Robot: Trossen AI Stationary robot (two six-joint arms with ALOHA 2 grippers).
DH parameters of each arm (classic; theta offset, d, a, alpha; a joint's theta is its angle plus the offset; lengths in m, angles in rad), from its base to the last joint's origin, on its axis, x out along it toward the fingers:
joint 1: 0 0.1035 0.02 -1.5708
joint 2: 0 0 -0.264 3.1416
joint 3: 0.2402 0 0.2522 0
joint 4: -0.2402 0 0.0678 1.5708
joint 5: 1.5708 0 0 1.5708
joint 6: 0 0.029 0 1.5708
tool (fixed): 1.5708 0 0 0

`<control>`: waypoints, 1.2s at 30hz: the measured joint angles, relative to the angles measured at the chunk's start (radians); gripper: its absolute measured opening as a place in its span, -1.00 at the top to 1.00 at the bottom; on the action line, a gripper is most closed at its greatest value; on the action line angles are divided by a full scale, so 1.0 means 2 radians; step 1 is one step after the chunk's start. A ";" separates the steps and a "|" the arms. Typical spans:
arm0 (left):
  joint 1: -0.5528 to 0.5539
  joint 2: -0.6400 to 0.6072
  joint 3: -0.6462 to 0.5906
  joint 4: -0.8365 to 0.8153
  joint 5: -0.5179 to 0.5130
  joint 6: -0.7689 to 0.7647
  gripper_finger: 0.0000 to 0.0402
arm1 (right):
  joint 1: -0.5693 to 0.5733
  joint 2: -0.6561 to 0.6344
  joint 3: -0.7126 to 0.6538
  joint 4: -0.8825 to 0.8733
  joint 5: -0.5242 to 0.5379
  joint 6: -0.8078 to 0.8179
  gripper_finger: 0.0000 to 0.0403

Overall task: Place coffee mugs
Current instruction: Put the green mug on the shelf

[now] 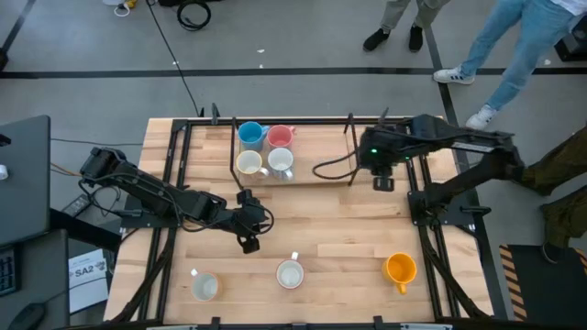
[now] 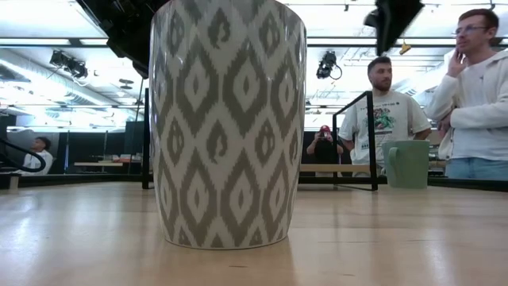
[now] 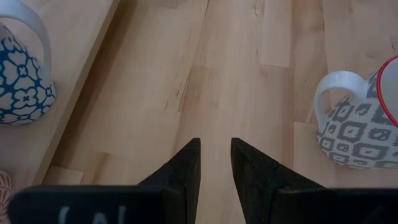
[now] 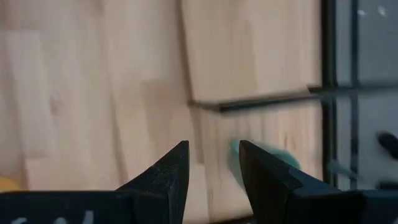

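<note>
Four coffee mugs stand on a raised board (image 1: 312,147) at the table's far side: blue (image 1: 249,135), pink (image 1: 280,137), cream (image 1: 249,163) and white (image 1: 280,162). Along the near edge stand a pale mug (image 1: 204,286), a grey-patterned white mug (image 1: 290,273) (image 2: 228,119) and an orange mug (image 1: 401,269). A green mug (image 2: 406,163) stands far right; it is a blurred green patch (image 4: 264,160) under my right gripper (image 4: 213,144) (image 1: 382,181), which hangs open above it. My left gripper (image 3: 216,142) (image 1: 249,238) hovers mid-table, open with a narrow gap that holds nothing.
Black frame rails (image 1: 174,183) run along both sides of the table, and black posts (image 2: 373,139) stand at the board. A black cable (image 1: 330,170) hangs from my right arm above the board. People stand beyond the far edge (image 2: 476,95). Bare wood lies between the two rows of mugs.
</note>
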 joint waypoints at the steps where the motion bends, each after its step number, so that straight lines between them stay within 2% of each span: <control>1: 0.000 0.000 0.000 0.000 0.000 0.000 0.52 | -0.004 -0.014 -0.017 0.001 0.009 0.005 0.27; 10: 0.000 0.000 0.000 0.000 0.000 0.000 0.52 | -0.076 -0.092 -0.146 0.039 0.031 0.021 0.27; 20: 0.000 0.000 0.000 0.000 0.000 0.000 0.52 | -0.195 -0.087 -0.249 0.123 0.012 -0.053 0.27; 24: 0.000 0.000 0.000 0.000 0.000 -0.003 0.52 | -0.228 -0.076 -0.271 0.160 -0.021 -0.094 0.27; 36: 0.000 0.000 0.000 0.000 0.000 -0.004 0.52 | -0.265 -0.027 -0.288 0.182 -0.020 -0.128 0.27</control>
